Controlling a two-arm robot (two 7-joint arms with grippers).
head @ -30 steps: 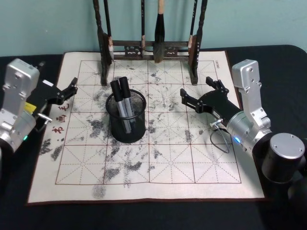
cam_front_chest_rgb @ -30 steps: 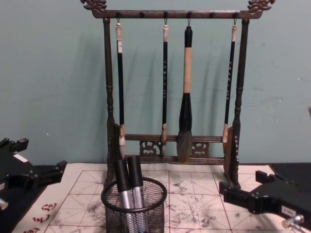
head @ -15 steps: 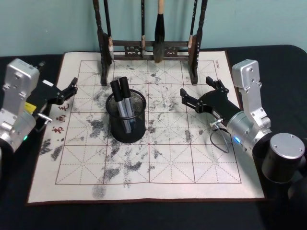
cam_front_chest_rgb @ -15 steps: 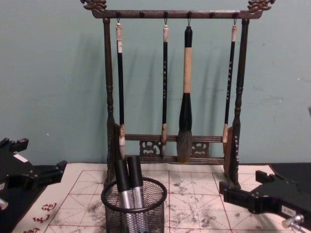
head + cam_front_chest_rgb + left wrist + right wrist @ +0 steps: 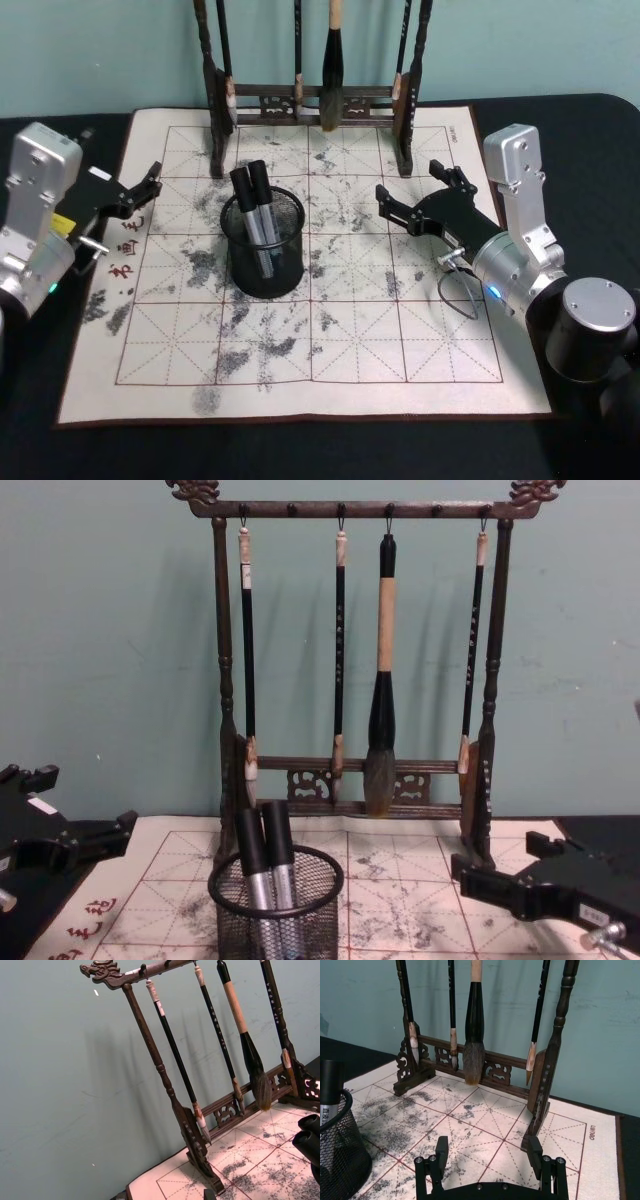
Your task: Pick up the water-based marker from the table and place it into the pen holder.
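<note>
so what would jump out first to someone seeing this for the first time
Probably the tall wooden brush rack at the back of the ink-stained calligraphy mat, with four brushes hanging from it. Next, the black mesh pen holder on the mat's left-centre, with two markers standing in it. The left gripper and right gripper flank it, both open and empty.

Red Chinese characters printed on mat (image 5: 300, 330), left border, left-centre of head view: roughly 书, 画 and 毛. Dark characters on marker barrel (image 5: 327, 1116) and grey print at mat's right corner: too small to read.
</note>
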